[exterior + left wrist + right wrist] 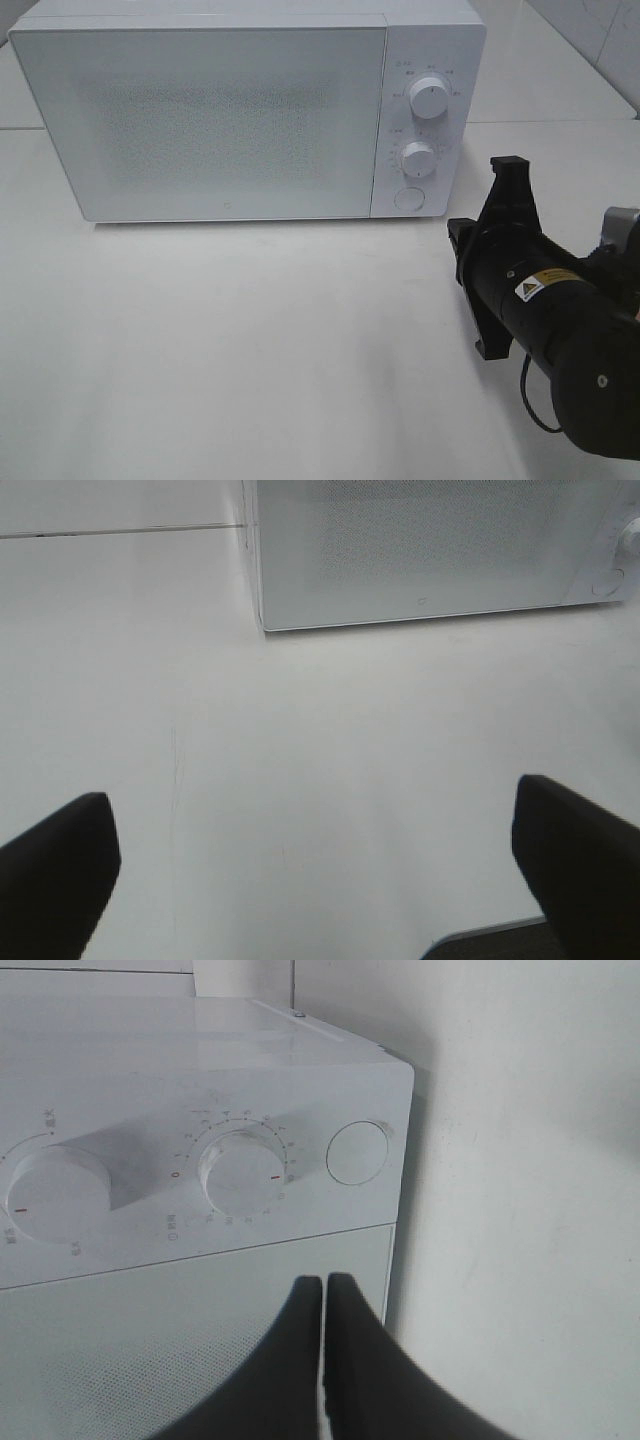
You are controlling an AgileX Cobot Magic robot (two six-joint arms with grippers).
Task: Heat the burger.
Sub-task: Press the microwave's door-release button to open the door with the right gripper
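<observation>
The burger is out of view. The white microwave (200,110) stands at the back of the table with its door closed, and its frosted window shows nothing inside. My right gripper (323,1295) is shut with nothing between its fingers. It hovers close in front of the microwave's control panel (200,1160), just short of the lower timer knob (240,1170) and the round door button (357,1152). In the exterior high view only the right arm (530,285) shows, to the right of the panel. My left gripper (312,815) is open and empty over bare table, in front of the microwave (430,550).
The panel carries an upper knob (430,97), a lower knob (417,158) and a round button (408,198). The white table (250,340) stretches in front of the microwave. A tiled wall rises at the back right.
</observation>
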